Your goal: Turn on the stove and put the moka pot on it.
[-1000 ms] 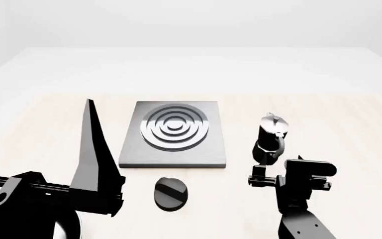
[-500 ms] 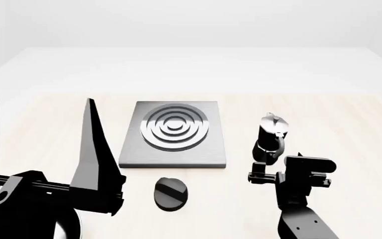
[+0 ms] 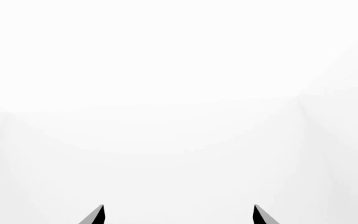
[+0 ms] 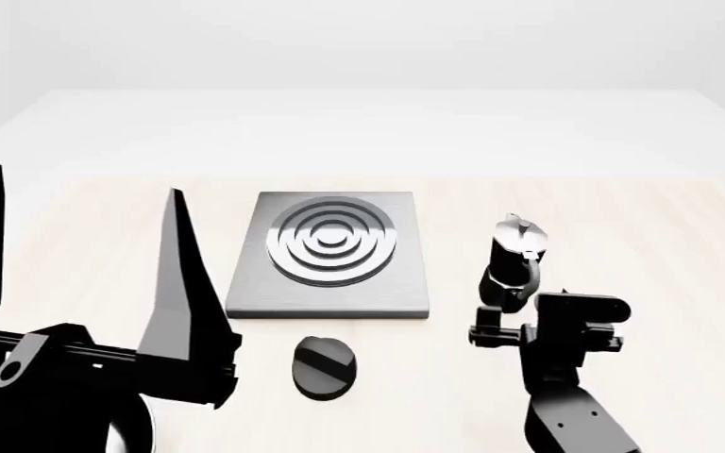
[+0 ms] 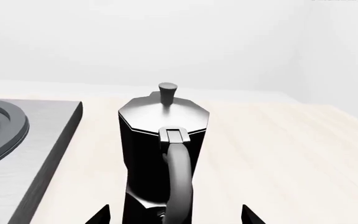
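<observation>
The stove (image 4: pixel 328 253) is a flat grey plate with raised rings at mid-table, and its edge also shows in the right wrist view (image 5: pixel 24 140). Its round black knob (image 4: pixel 324 366) lies apart, in front of the plate. The moka pot (image 4: pixel 515 262) stands upright to the right of the plate, handle toward me (image 5: pixel 163 154). My right gripper (image 4: pixel 510 313) is open just in front of the handle, its tips (image 5: pixel 174 214) standing either side of the pot's lower body without touching. My left gripper (image 4: pixel 82 184) is raised near the camera, open and empty, with only white background between its fingertips (image 3: pixel 177 213).
The light wooden table (image 4: pixel 640 236) carries the plate, the knob and the pot. The left gripper's big fingers (image 4: pixel 180 283) hide the table's near left part in the head view.
The right gripper has crept a little forward toward the moka pot's handle. The left gripper has drifted slightly to the right. Pot, plate and knob have not moved.
</observation>
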Motion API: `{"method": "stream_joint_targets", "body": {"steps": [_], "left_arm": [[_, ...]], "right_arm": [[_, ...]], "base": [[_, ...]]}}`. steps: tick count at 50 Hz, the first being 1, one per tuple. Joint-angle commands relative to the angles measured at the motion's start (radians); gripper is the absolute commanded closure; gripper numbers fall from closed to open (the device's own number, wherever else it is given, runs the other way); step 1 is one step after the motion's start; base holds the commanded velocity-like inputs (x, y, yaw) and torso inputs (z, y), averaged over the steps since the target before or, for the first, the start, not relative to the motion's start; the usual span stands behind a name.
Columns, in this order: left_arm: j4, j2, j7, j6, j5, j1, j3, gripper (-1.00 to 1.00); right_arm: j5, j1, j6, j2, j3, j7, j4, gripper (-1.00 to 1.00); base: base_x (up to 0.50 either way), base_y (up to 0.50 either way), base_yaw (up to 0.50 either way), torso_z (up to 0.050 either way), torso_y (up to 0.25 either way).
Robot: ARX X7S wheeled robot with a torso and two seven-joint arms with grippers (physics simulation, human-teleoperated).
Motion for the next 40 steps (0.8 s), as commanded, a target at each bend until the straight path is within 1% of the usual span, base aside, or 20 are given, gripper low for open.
{"method": "stream_joint_targets", "body": {"steps": [1, 28, 40], "left_arm": [[-0.002, 0.001, -0.002, -0.005, -0.007, -0.007, 0.003, -1.00], [-0.009, -0.002, -0.003, 0.005, -0.009, -0.007, 0.006, -1.00], [-0.015, -0.002, -0.002, 0.012, -0.009, -0.006, 0.010, -1.00]], "right_arm": [[-0.005, 0.016, 0.007, -0.007, -0.004, -0.006, 0.010, -1.00], [-0.011, 0.048, -0.031, -0.048, 0.005, -0.044, 0.130, -1.00], [-0.010, 0.060, -0.030, -0.055, 0.006, -0.050, 0.142, -1.00]], "base": [[0.00, 0.00, 0.00, 0.000, 0.000], [0.00, 0.00, 0.00, 0.000, 0.000], [0.00, 0.00, 0.00, 0.000, 0.000]]}}
